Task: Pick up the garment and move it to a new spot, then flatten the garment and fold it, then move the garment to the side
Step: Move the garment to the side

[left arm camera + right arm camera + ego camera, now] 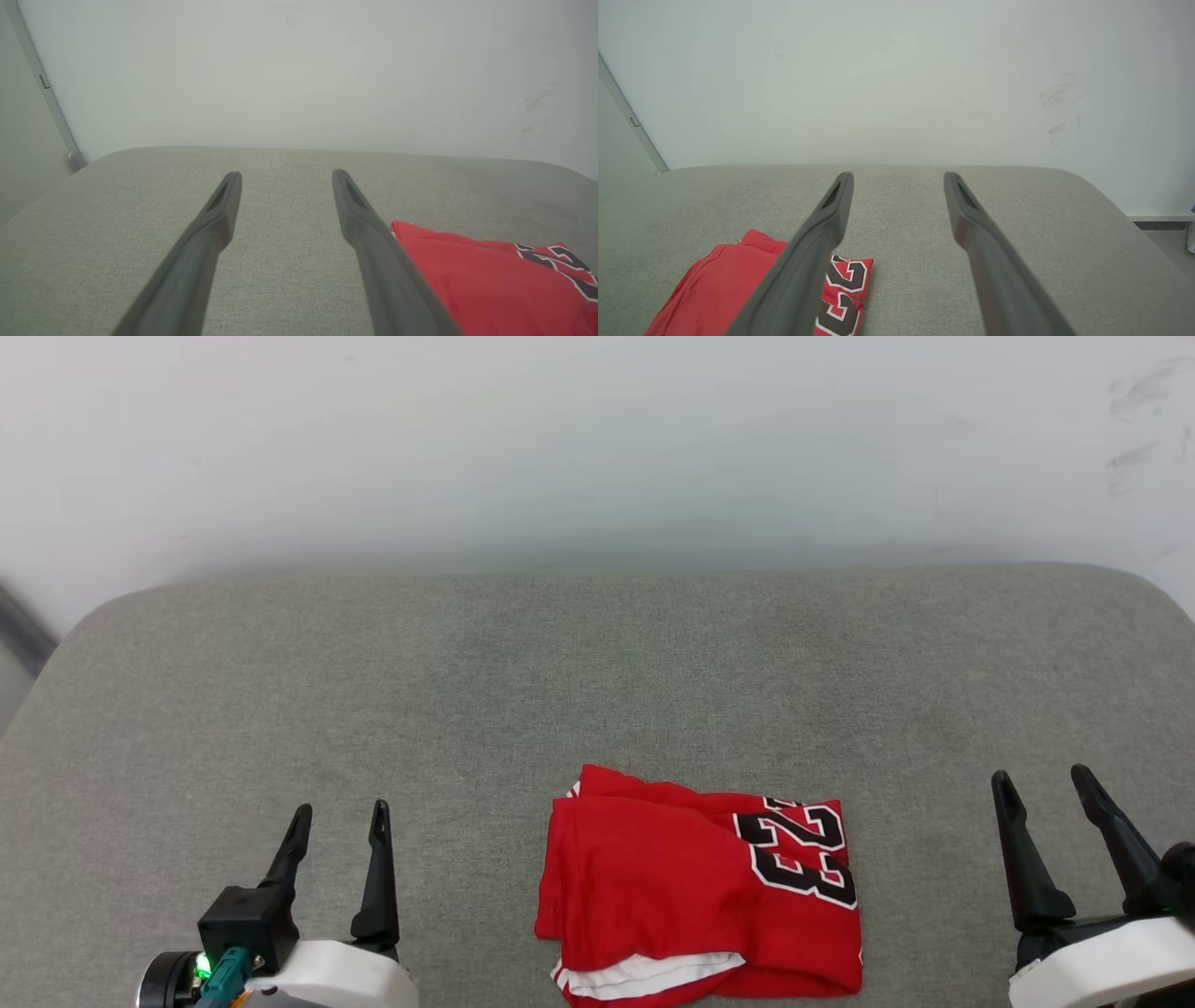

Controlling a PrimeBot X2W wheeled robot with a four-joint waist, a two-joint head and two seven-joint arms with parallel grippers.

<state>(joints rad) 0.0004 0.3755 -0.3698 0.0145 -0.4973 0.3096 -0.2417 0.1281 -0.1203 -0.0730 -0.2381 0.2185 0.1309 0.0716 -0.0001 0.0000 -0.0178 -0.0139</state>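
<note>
1. Folded garment (698, 887) at near centre of surface (373, 663), between grippers.
2. Left gripper (342, 805) and right gripper (1041, 772) both spread, holding nothing.
3. Probably the last step: pinch an edge, slide it aside.

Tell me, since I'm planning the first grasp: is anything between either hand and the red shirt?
Nothing visible does. Only bare grey cushion lies between the garment and the open left hand on one side, the open right hand on the other.

The grey surface (597, 691) lies open across mid-frame; the garment (653, 887) sits lower centre; a wall (597, 439), seemingly touching, closes the top.
</note>
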